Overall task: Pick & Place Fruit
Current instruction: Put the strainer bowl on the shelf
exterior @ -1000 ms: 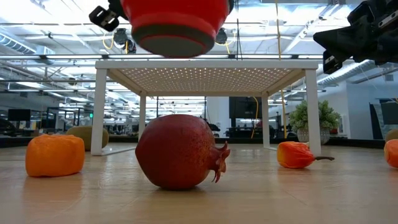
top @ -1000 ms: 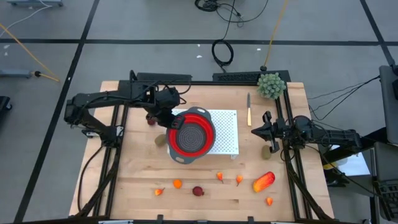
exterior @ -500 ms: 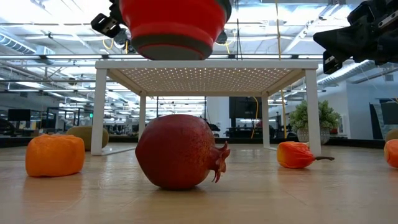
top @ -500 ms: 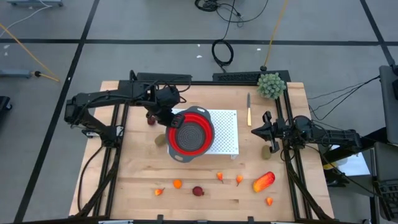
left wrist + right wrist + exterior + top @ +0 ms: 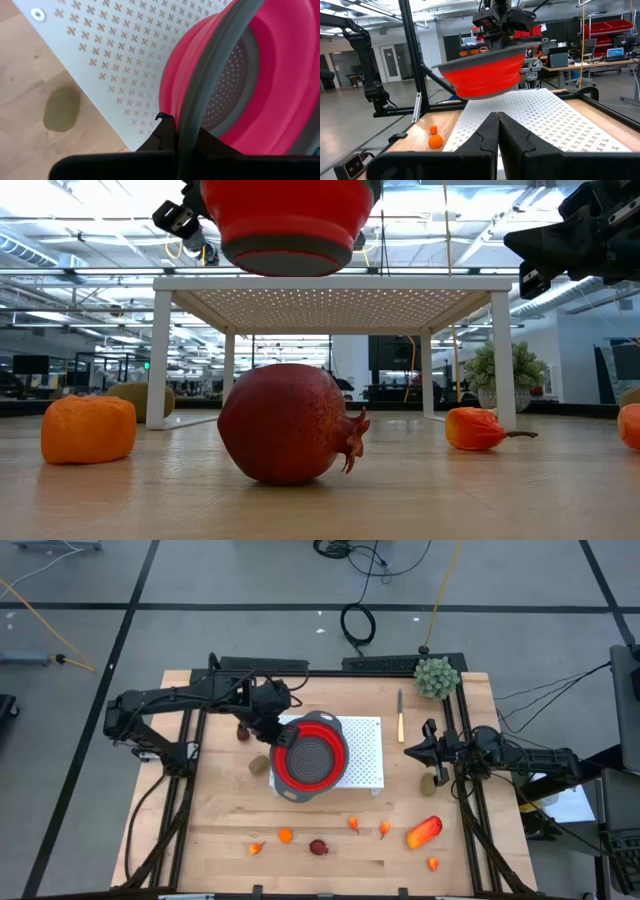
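A red colander is seen above a white perforated rack, with knife and green bushy ball set on the surface.

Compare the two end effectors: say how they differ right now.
The left end effector is shut on the grey rim of the red colander, holding it above the white perforated rack. The right end effector is shut on nothing and waits beside the rack. Both have their fingers closed.

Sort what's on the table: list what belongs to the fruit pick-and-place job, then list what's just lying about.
Job:
fruit: pomegranate, red-orange oblong, orange ball, kiwi
red colander, held over the white rack by the left gripper

Lying about:
knife
green bushy ball
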